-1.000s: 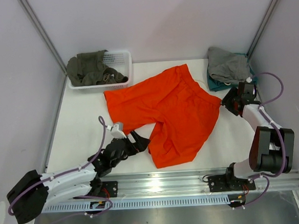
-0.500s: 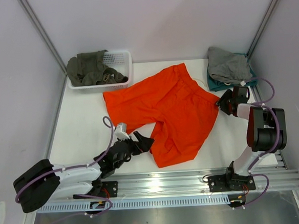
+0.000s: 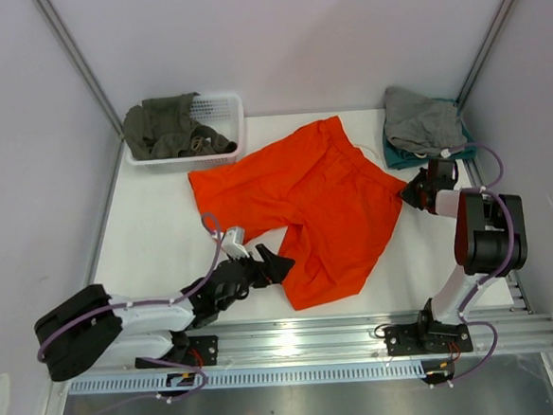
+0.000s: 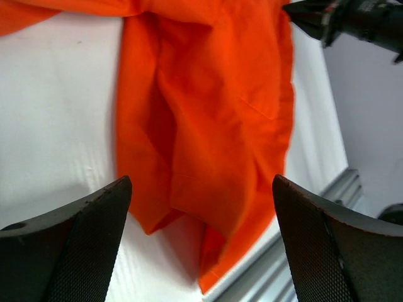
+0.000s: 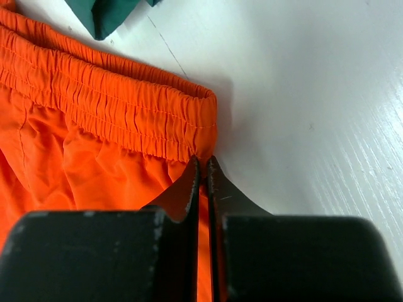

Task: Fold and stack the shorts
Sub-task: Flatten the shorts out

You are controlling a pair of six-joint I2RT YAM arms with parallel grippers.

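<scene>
The bright orange shorts (image 3: pixel 305 205) lie spread flat across the middle of the white table, waistband toward the right. My right gripper (image 3: pixel 410 195) is shut on the shorts' side edge just below the gathered waistband (image 5: pixel 126 107), a thin strip of orange cloth pinched between its fingers (image 5: pixel 203 170). My left gripper (image 3: pixel 282 261) stands open at the near leg's hem, low over the table, and the hem (image 4: pixel 208 207) lies just ahead of its wide-apart fingers, untouched.
A white basket (image 3: pixel 227 125) with an olive-green garment (image 3: pixel 167 128) sits at the back left. Grey and teal garments (image 3: pixel 422 123) are piled at the back right, close behind the right gripper. A metal rail (image 3: pixel 305 343) runs along the near table edge.
The right gripper moved in onto the waistband corner and closed on the cloth. The left arm slid right toward the near leg's hem, staying open.
</scene>
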